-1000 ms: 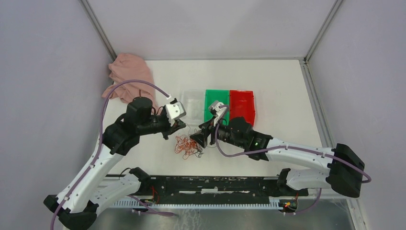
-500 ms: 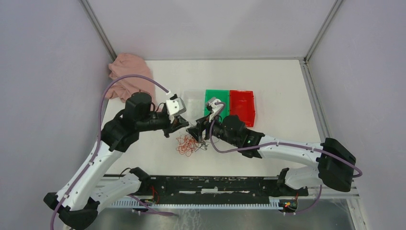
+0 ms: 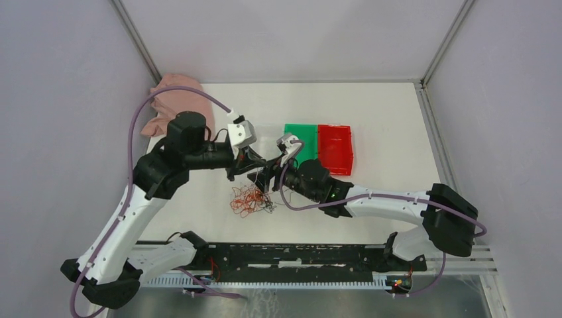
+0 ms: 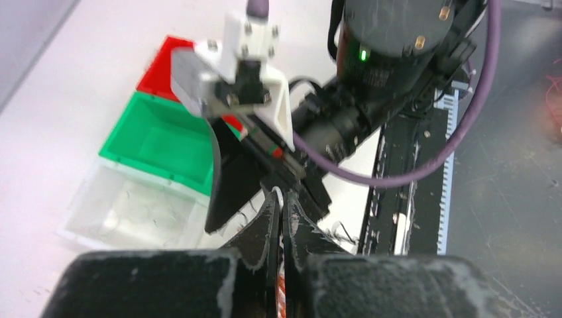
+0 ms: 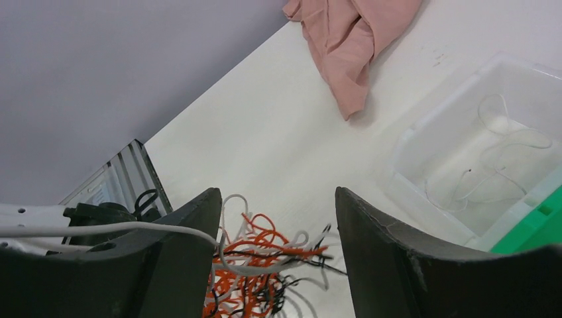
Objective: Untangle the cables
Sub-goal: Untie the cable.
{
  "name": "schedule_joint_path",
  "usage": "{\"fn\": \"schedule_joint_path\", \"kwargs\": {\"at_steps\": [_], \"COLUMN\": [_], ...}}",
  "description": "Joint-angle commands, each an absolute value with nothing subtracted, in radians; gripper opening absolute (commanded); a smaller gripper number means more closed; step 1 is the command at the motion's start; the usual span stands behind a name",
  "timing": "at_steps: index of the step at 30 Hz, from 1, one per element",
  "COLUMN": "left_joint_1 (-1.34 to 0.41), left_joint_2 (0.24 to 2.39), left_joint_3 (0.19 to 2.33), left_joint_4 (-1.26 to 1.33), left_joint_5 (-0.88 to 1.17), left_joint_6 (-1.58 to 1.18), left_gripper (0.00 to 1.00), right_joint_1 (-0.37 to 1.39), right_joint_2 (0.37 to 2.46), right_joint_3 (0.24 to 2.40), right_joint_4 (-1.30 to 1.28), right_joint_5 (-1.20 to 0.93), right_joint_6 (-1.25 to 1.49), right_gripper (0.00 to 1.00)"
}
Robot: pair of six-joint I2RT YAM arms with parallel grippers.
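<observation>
Task status: early stage, as judged from the present layout.

Location of the cables (image 3: 248,199): on the surface (image 3: 384,112), between the two arms and just in front of the clear bin (image 5: 437,112). One wad of orange, black and whitish loops, knotted together, with no colour separated out.

Completed: one whitish strand (image 5: 494,149) lying loose inside the clear bin. No wire visible in the green bin (image 3: 301,127) or the red bin (image 3: 335,127), though partly hidden by the right arm.

Left hand (image 4: 281,202): closed tight, poised at the far edge of the wad, close to the right hand. Trace of orange visible low between the fingers in the left wrist view. Cannot tell whether a strand is actually pinched.

Right hand (image 5: 275,199): open wide, gripping nothing, hovering directly over the wad.

Remaining: separation of the orange and black strands and of any further whitish ones. Judged as most of the work.
</observation>
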State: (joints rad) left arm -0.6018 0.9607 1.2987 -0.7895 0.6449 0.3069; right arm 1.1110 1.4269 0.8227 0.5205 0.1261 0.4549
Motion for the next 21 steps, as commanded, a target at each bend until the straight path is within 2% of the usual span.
{"fn": "schedule_joint_path", "kwargs": {"at_steps": [1, 14, 21], "left_joint_1": [-0.606, -0.606, -0.606], "left_joint_2": [0.990, 1.060, 1.066], "left_joint_3": [1.466, 1.803, 1.881], "left_joint_4": [-0.703, -0.701, -0.639], "left_joint_5": [0.711, 0.620, 0.522], "left_joint_6": [0.264, 0.318, 0.366], "left_gripper": [0.03, 0.03, 0.03], "right_joint_1": [1.126, 1.126, 1.126], "right_joint_2": [1.471, 1.532, 1.523], "right_joint_3": [0.806, 0.595, 0.525], "right_joint_4": [0.561, 0.667, 0.687], "right_joint_5": [0.172, 0.281, 0.330], "right_joint_6": [0.456, 0.517, 0.535], "right_gripper": [0.70, 0.68, 0.68]}}
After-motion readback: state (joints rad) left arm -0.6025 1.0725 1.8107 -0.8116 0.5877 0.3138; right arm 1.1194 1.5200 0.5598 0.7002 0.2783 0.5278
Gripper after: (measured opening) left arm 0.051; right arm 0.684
